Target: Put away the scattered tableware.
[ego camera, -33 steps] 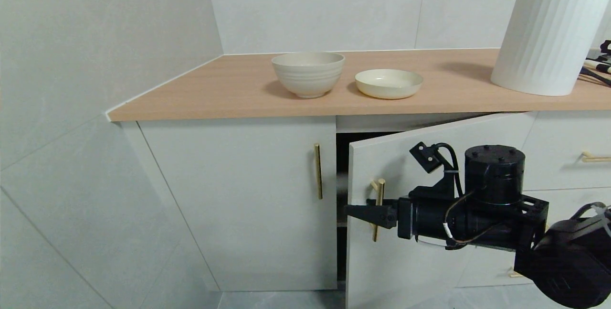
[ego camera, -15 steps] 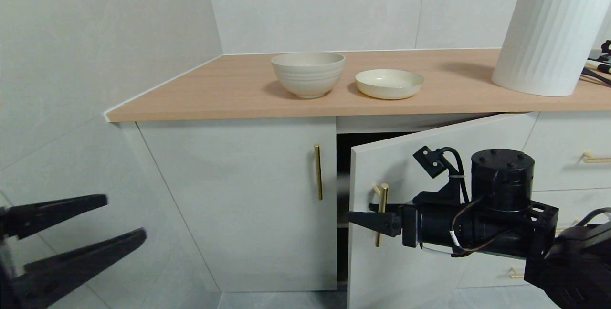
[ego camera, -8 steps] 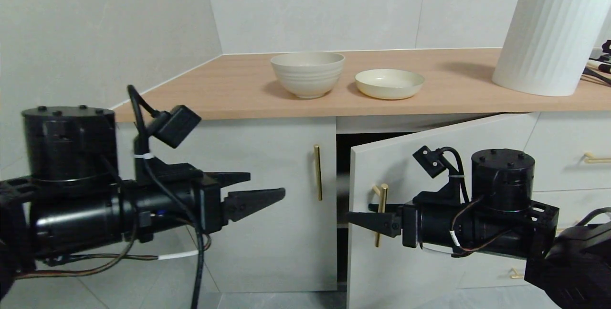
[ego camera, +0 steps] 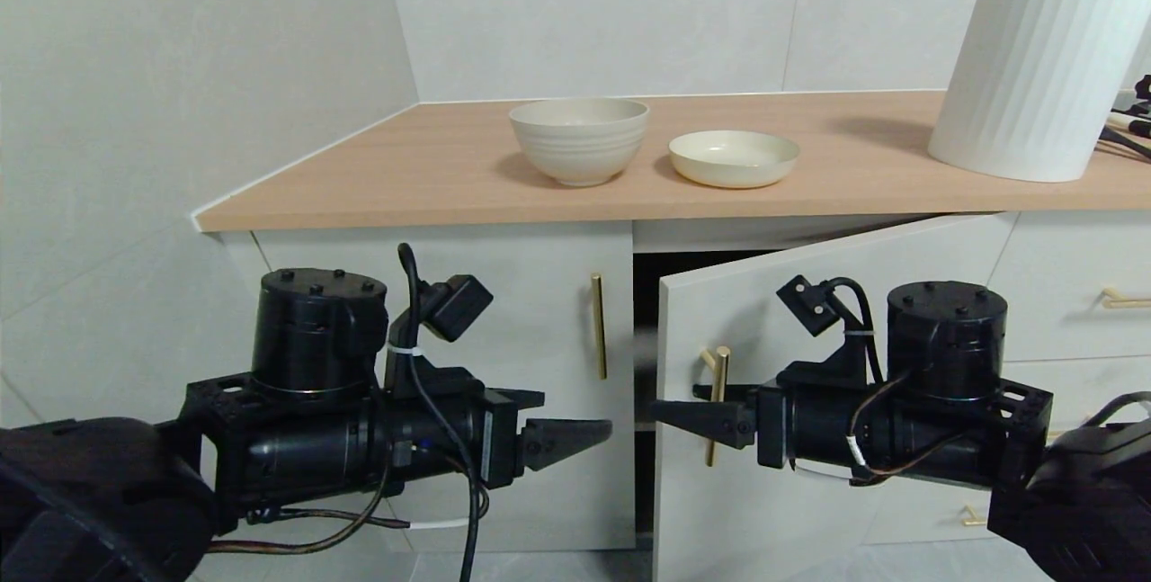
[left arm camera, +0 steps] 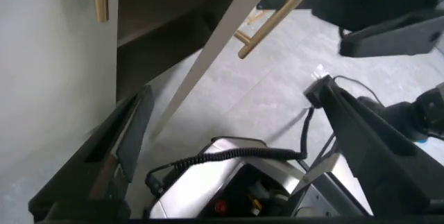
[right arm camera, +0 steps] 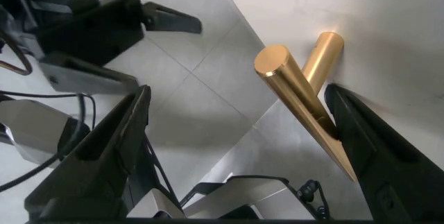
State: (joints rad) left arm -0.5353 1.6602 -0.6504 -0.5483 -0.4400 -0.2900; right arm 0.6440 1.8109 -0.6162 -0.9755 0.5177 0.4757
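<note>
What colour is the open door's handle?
Brass-gold; the handle shows best in the right wrist view.

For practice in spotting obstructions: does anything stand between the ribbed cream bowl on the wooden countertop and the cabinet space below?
Yes: the white cabinet door is only partly open, leaving just a narrow dark gap into the cabinet. The right gripper is at its brass bar handle, and the left gripper sits near the gap.
</note>
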